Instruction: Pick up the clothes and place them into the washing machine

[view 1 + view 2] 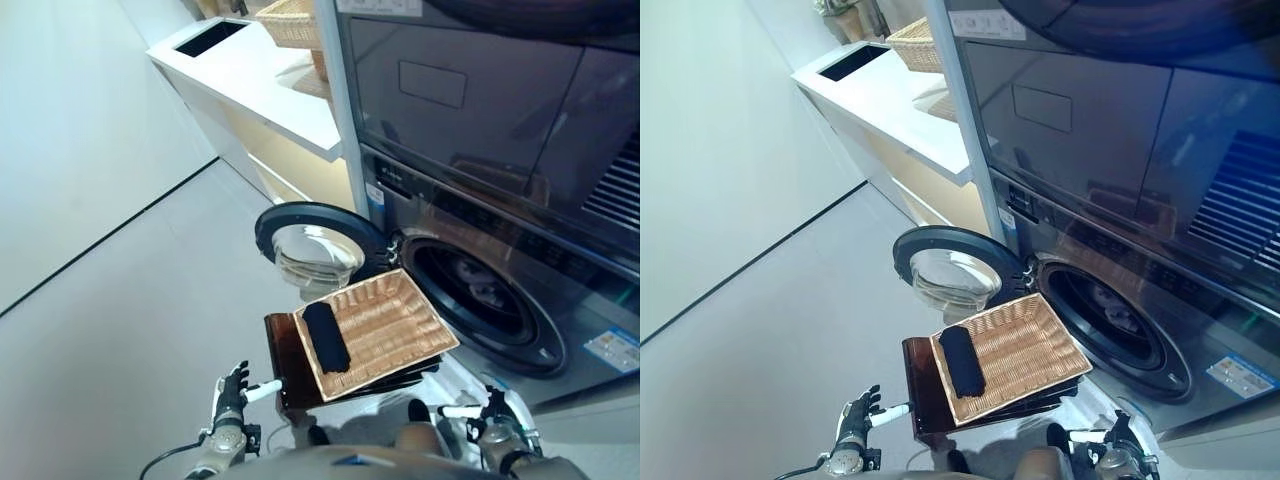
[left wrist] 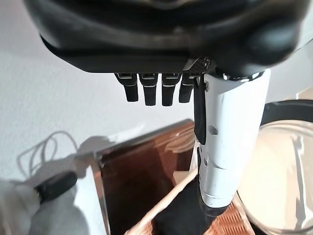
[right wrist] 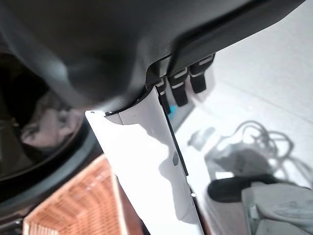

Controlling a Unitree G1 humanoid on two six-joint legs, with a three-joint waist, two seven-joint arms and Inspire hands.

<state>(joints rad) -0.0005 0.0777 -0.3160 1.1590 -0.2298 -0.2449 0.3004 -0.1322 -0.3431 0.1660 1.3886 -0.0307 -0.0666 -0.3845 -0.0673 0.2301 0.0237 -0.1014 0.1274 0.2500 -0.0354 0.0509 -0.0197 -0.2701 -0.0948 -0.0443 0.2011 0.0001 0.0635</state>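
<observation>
Left robot hand [image 1: 232, 392] at 7 o'clock: fingers straight, white-covered thumb extended, holding nothing. Right robot hand [image 1: 488, 412] at 5 o'clock: same relaxed pose, thumb extended, empty.

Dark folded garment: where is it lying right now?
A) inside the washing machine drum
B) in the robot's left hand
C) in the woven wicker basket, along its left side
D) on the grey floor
C: the dark folded garment lies in the shallow woven wicker basket, against its left side, in front of the washing machine's open round door; neither hand holds it.
</observation>
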